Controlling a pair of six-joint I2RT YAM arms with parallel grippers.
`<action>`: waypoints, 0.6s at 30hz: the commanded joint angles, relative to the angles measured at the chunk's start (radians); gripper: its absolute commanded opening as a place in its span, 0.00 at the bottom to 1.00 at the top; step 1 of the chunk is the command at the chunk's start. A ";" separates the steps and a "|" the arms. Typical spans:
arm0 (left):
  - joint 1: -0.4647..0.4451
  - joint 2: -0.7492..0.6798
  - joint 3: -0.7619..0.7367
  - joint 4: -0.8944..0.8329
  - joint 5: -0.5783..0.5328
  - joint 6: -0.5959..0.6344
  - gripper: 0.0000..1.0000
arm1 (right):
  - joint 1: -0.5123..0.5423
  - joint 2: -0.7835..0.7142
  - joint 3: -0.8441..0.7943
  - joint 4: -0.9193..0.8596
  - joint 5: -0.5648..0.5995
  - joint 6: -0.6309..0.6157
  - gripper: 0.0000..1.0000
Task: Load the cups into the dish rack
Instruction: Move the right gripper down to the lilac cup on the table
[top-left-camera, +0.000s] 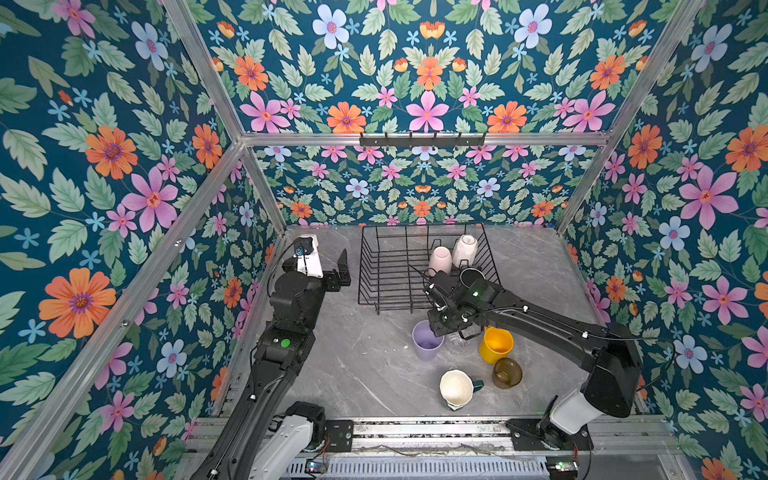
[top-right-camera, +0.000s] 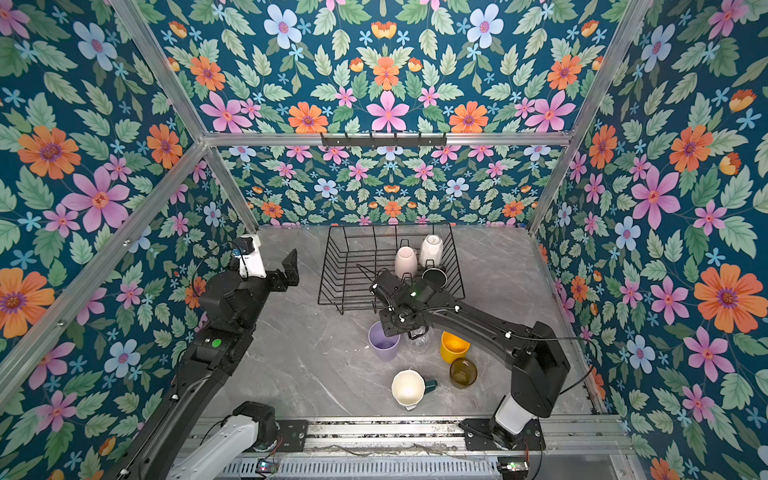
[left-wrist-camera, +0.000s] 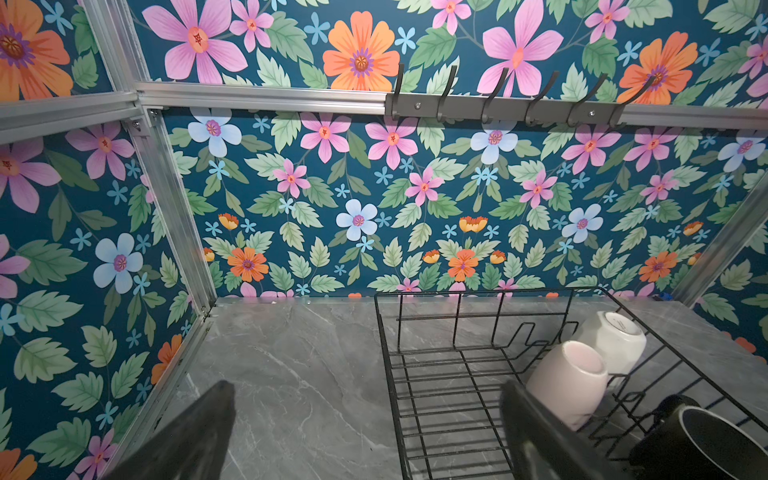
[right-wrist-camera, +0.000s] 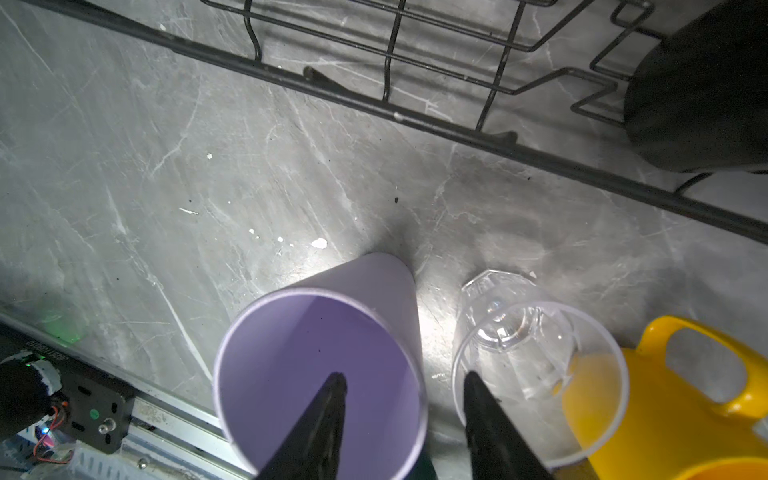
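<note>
Black fingers (right-wrist-camera: 328, 411) of the right gripper (right-wrist-camera: 404, 374) fill the near edge of the right wrist view. They are apart and straddle the wall of the lilac tumbler (right-wrist-camera: 307, 345). One reaches down inside its mouth. The other stands outside, at the rim of the clear glass (right-wrist-camera: 519, 332) just beside it. I cannot tell whether that outer finger is in the gap between the two cups or over the glass's lip. Neither finger looks pressed to the wall yet.

The tumbler stands mouth up on the table (top-left-camera: 353, 374), just in front of the dish rack (top-left-camera: 376, 266), with the yellow mug (top-left-camera: 496, 345) beyond the glass.

The step in hand looks like pinching the tumbler's wall. To do it well, the outer finger should drop cleanly into the gap, so the closing jaws do not catch or tip the glass. The lift should go straight up before swinging toward the rack. The tumbler should then be turned mouth down, like the pale pink mug (top-left-camera: 439, 258) and white mug (top-left-camera: 464, 249) already loaded behind the black mug (top-left-camera: 471, 275). The rack's free left bays suit it.

The left gripper (left-wrist-camera: 365, 383) hangs by the rack's left side, fingers spread wide and holding nothing.
</note>
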 joint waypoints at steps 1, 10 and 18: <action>0.000 -0.005 -0.001 0.016 -0.006 0.013 1.00 | 0.005 0.015 0.000 0.024 -0.005 0.014 0.44; 0.000 -0.007 -0.003 0.016 -0.010 0.012 1.00 | 0.009 0.078 -0.001 0.027 0.000 0.004 0.21; 0.000 -0.002 -0.005 0.021 -0.016 0.000 1.00 | 0.015 0.070 0.003 0.021 -0.008 0.000 0.00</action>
